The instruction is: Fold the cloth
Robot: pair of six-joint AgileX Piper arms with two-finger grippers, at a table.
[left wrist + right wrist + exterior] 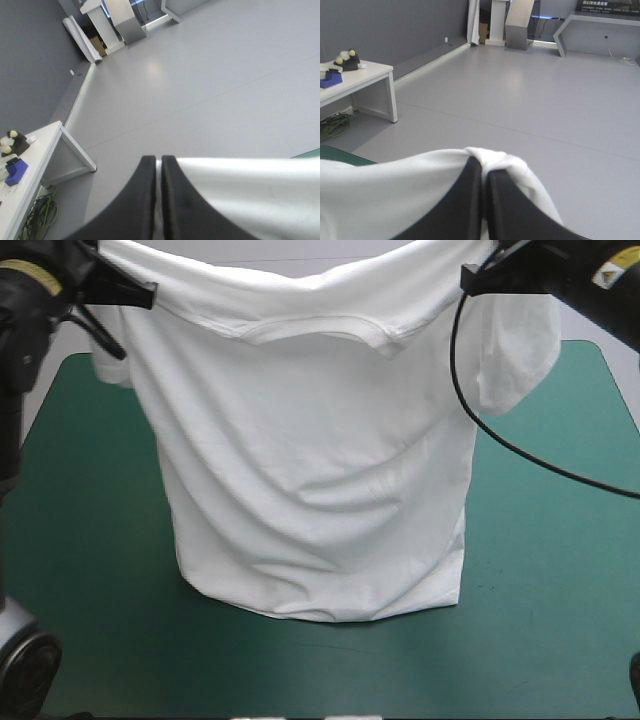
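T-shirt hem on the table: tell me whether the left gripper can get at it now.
Probably not. The left gripper is shut on the T-shirt shoulder, held high, while the hem rests below on the teal-green cover; letting go would likely drop that side.

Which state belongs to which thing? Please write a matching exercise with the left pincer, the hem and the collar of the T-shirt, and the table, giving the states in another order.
Things:
1. left pincer
2. hem of the T-shirt
3. collar
4. table

States:
a. hangs in the air in a curve
b. shut on the T-shirt's raised top edge
c. covered in teal-green
d. rests on the table

Pairs: 1-b, 2-d, 3-a, 4-c
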